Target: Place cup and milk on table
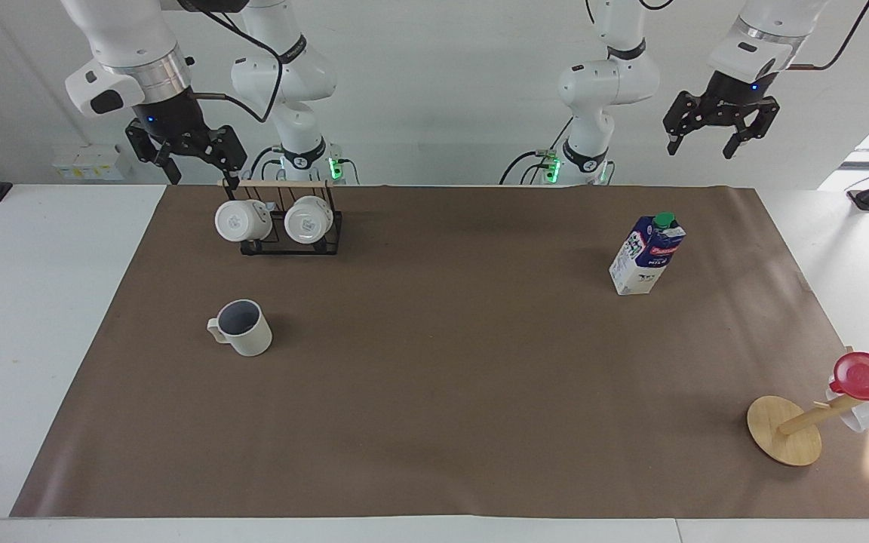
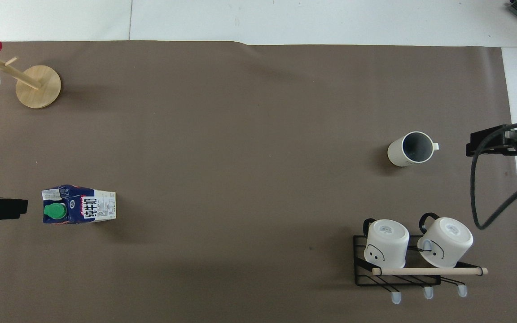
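The cup [image 1: 244, 328], off-white with a dark inside, stands upright on the table's brown sheet [image 1: 442, 377] toward the right arm's end; it also shows in the overhead view [image 2: 410, 149]. The milk [image 1: 646, 254] stands upright on the sheet toward the left arm's end, its green cap up [image 2: 79, 204]. My right gripper [image 1: 203, 177] hangs open and empty, raised beside the mug rack. My left gripper [image 1: 698, 151] hangs open and empty, high above the robots' edge of the table near the milk. Neither touches anything.
A black wire rack [image 1: 289, 234] with two white mugs stands nearer to the robots than the cup [image 2: 402, 273]. A wooden mug tree [image 1: 784, 430] with a red cup [image 1: 868, 375] stands at the left arm's end, farther from the robots than the milk.
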